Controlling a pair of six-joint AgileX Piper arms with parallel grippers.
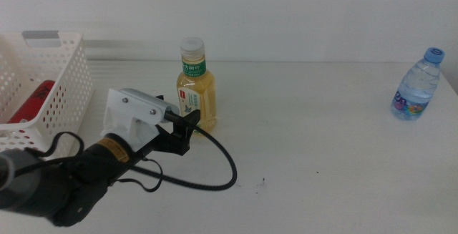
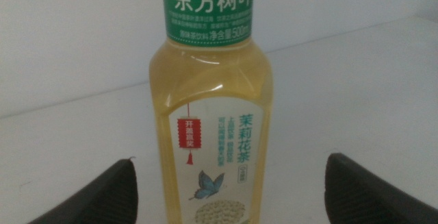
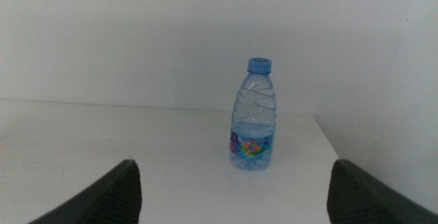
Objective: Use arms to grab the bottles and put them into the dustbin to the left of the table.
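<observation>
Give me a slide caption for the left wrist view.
Left gripper, jaws open, lined up on the upright yellow tea bottle standing on the white table.

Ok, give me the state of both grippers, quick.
Left gripper: open, jaws either side of the yellow tea bottle, not closed on it.
Right gripper: open, empty, facing the water bottle.

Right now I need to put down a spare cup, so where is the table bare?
The widest bare patch of table lies between the tea bottle and the water bottle. It is crowded on the left: the left gripper, jaws open, sits at the tea bottle, with the basket holding a red can beside it.
</observation>
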